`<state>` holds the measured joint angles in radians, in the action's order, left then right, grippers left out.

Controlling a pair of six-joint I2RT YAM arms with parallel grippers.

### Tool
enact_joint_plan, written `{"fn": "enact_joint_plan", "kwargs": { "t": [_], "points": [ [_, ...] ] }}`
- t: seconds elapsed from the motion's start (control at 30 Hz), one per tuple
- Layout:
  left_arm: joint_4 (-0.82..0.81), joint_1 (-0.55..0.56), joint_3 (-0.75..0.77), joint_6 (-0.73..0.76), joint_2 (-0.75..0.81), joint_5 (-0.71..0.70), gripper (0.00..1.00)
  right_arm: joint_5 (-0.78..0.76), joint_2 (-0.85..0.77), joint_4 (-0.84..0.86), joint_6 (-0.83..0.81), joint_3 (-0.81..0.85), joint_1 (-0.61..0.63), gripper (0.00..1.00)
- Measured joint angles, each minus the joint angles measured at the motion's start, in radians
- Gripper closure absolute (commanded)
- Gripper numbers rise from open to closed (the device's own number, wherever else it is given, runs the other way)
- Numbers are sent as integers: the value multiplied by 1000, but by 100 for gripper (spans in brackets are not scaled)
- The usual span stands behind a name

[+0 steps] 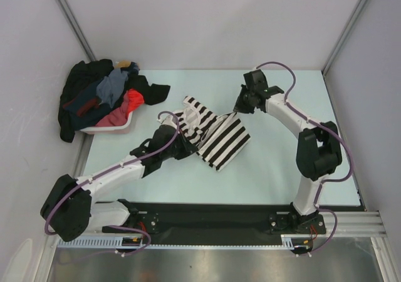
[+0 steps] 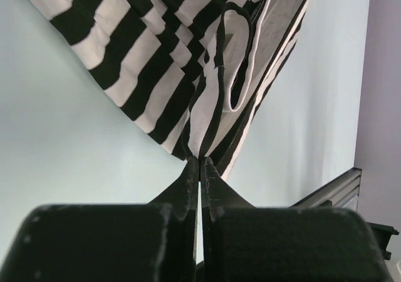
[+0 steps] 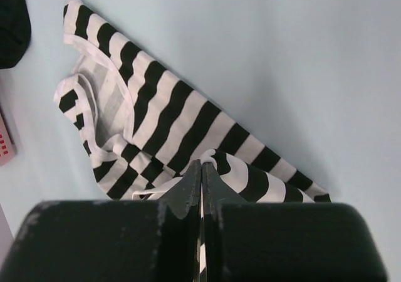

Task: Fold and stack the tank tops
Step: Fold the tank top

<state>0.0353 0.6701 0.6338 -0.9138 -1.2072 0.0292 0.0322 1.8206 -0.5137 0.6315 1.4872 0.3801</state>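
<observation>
pale table [image 1: 282, 169] bears the striped tank top [image 1: 220, 139] mid-surface, a pink basket [image 1: 111, 130] far left.

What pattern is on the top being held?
The top has black and white stripes, clearest in the right wrist view.

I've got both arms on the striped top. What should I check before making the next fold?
1. Left gripper shut on the striped tank top: ok.
2. Right gripper shut on the same top: ok.
3. Top lying flat: not ok, bunched between the grippers.
4. Top apart from the pink basket: ok.
5. How many layers each grip holds: cannot tell.
</observation>
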Motion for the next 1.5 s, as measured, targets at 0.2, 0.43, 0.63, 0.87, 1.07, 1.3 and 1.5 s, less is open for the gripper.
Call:
{"fn": "enact_joint_plan", "kwargs": {
  "t": [0.2, 0.43, 0.63, 0.87, 1.07, 1.3, 1.5],
  "points": [
    [-15, -45, 0, 31, -35, 27, 100, 13, 96, -5, -5, 84, 8, 100],
    [-48, -77, 0, 52, -138, 54, 100, 19, 169, -3, -4, 105, 9, 98],
    [-90, -110, -2, 63, -210, 60, 100, 21, 241, 13, -4, 131, 9, 98],
    [-123, -132, -2, 77, -245, 62, 100, 33, 283, 19, -3, 179, 10, 98],
    [-132, -158, -2, 87, -248, 63, 99, 38, 284, 24, -3, 201, 11, 94],
    [-128, -180, -2, 129, -317, 63, 51, 42, 338, 63, -8, 233, 15, 52],
    [-98, -183, -2, 154, -275, -2, 23, 29, 338, 88, -31, 205, 10, 41]
  ]
}}
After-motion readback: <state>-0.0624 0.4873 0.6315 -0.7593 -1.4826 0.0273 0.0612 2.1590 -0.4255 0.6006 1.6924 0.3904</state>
